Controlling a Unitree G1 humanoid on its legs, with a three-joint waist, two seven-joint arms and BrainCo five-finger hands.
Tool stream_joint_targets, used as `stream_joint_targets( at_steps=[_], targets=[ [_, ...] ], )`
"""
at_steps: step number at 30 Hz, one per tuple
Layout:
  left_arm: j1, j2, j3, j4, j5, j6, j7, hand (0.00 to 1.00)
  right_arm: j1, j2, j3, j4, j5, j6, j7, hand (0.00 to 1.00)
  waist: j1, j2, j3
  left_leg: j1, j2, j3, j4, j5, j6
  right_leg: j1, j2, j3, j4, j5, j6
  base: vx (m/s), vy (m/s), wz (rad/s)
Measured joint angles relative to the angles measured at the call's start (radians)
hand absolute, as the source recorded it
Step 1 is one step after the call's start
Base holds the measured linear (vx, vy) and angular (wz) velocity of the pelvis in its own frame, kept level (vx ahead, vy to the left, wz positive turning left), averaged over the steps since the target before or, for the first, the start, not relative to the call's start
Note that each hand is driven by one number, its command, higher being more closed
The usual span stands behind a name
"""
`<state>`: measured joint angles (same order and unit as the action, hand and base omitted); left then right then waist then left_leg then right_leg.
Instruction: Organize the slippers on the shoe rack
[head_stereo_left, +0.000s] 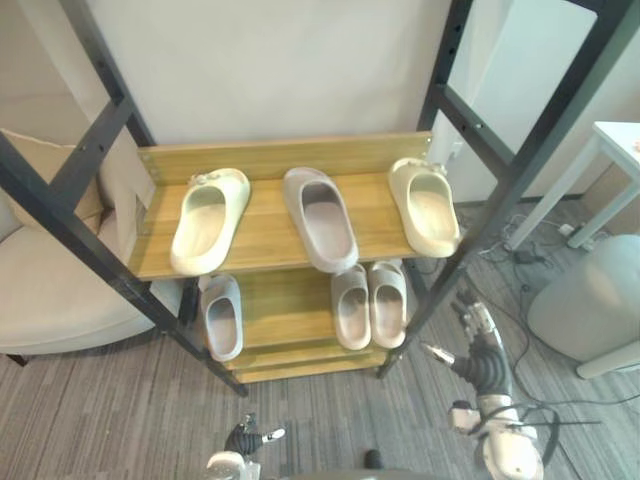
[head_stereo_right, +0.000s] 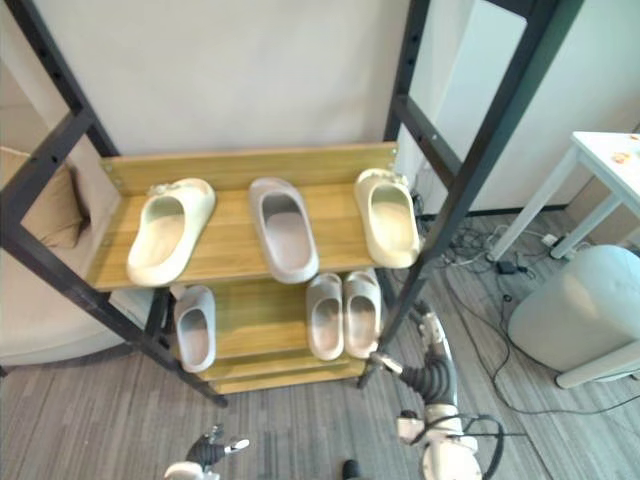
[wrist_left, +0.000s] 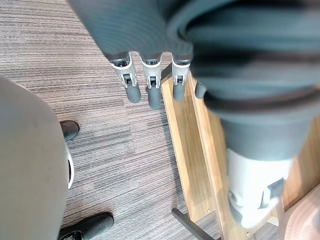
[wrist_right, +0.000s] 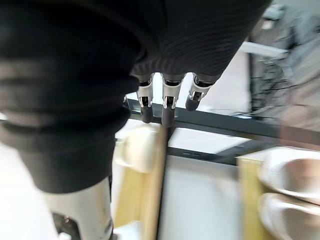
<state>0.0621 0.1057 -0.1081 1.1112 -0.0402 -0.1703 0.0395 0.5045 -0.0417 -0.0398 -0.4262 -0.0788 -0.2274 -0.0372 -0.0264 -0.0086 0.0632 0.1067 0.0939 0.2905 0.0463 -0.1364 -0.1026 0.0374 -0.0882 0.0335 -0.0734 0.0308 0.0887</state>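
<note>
The wooden shoe rack (head_stereo_left: 270, 240) has a black frame. Its upper shelf holds a cream slipper (head_stereo_left: 208, 218) at the left, a grey slipper (head_stereo_left: 320, 218) in the middle and a second cream slipper (head_stereo_left: 425, 205) at the right. On the lower shelf lie one grey slipper (head_stereo_left: 222, 315) at the left and a pale pair (head_stereo_left: 368, 304) side by side at the right. My right hand (head_stereo_left: 478, 345) hangs open and empty in front of the rack's right post. My left hand (head_stereo_left: 245, 438) is low over the carpet, fingers (wrist_left: 148, 85) straight, holding nothing.
A beige armchair (head_stereo_left: 50, 290) stands left of the rack. A grey pouf (head_stereo_left: 590, 300) and a white table (head_stereo_left: 612, 145) stand at the right, with cables (head_stereo_left: 530, 255) on the floor between them and the rack. Grey carpet lies in front.
</note>
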Motion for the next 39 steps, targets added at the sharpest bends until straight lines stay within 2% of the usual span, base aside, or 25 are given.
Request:
stream_joint_targets(
  at_steps=[4,12,17,22,29,35,39],
  targets=[
    [0.002,0.001,0.000,-0.001,0.000,-0.001,-0.003,0.00,-0.062,-0.014,-0.037,-0.032,0.004,-0.010,-0.001,0.00,0.002,-0.003,-0.003,0.000,-0.005,-0.001,0.004,-0.003,0.005,0.000,-0.005,0.002,0.002,0.001,0.002,0.00,0.000,0.00],
    [0.022,0.004,0.002,-0.033,-0.001,-0.012,-0.006,0.00,-0.233,-0.123,-0.078,-0.032,0.049,-0.011,0.013,0.00,0.004,-0.010,-0.011,-0.020,-0.034,-0.055,0.005,0.002,0.025,0.002,-0.035,-0.036,0.016,-0.011,0.019,-0.01,0.001,0.17],
    [0.027,0.011,0.004,-0.039,-0.001,-0.013,-0.026,0.00,-0.351,-0.176,-0.076,-0.022,0.098,-0.011,0.018,0.00,0.021,-0.023,-0.016,-0.024,-0.039,-0.087,0.005,0.004,0.029,0.019,-0.039,-0.073,0.015,-0.014,0.023,-0.01,-0.014,0.21],
    [0.026,0.012,0.013,-0.042,-0.001,-0.014,-0.034,0.00,-0.498,-0.233,-0.067,0.109,0.160,-0.008,0.019,0.00,0.031,-0.028,-0.015,-0.041,-0.041,-0.112,0.004,0.011,0.034,0.018,-0.041,-0.097,0.015,-0.014,0.022,-0.01,-0.032,0.13],
    [0.025,0.020,0.013,-0.060,-0.001,-0.013,-0.045,0.00,-0.671,-0.314,-0.014,0.293,0.166,0.014,0.018,0.00,0.042,-0.041,-0.007,-0.058,-0.049,-0.150,-0.016,0.033,0.038,0.016,-0.046,-0.136,0.015,-0.014,0.022,-0.01,-0.024,0.16],
    [0.025,0.022,0.013,-0.070,-0.002,-0.014,-0.045,0.00,-0.784,-0.328,0.014,0.423,0.167,0.033,0.017,0.00,0.053,-0.046,-0.003,-0.067,-0.056,-0.167,-0.030,0.044,0.042,0.010,-0.052,-0.157,0.015,-0.014,0.022,-0.01,-0.006,0.09],
    [0.025,0.026,0.013,-0.089,-0.003,-0.015,-0.045,0.00,-0.895,-0.388,0.067,0.547,0.167,0.048,0.016,0.00,0.067,-0.053,0.010,-0.075,-0.057,-0.168,-0.039,0.051,0.042,-0.002,-0.052,-0.161,0.016,-0.014,0.022,0.00,-0.005,0.01]
  ],
)
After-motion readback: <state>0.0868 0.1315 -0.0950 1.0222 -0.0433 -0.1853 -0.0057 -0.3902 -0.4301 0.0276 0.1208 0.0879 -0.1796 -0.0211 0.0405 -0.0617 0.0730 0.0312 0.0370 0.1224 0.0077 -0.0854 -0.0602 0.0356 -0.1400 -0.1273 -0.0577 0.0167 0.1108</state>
